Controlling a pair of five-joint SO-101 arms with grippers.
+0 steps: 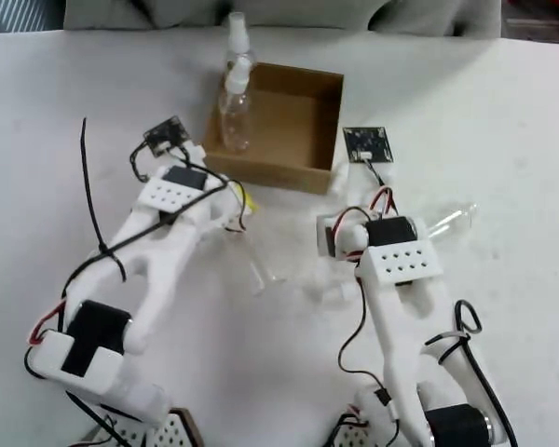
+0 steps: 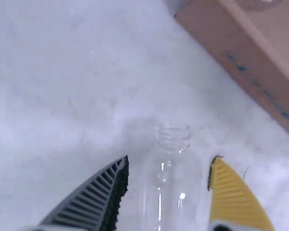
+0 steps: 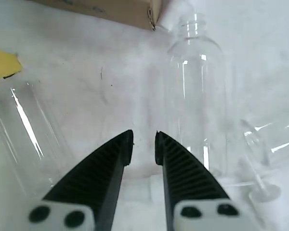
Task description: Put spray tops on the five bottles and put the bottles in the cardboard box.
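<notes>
A clear bottle (image 2: 171,159) without a top lies between the fingers of my left gripper (image 2: 169,162), which stands open, one finger on each side of it. My right gripper (image 3: 144,144) hovers slightly open over the table with nothing in it. Beside it lies another topless clear bottle (image 3: 197,86). The cardboard box (image 1: 303,163) stands at the middle back of the table. One bottle with a spray top (image 1: 235,112) leans inside the box. Another topped bottle (image 1: 238,33) stands just behind it. My left gripper (image 1: 238,212) is near the box's front left corner.
A loose clear piece with a thin tube (image 3: 262,185) lies close to my right gripper. Another clear bottle (image 1: 452,222) lies to the right of the right arm. The left gripper's yellow finger (image 3: 2,65) shows beside a bottle (image 3: 24,139).
</notes>
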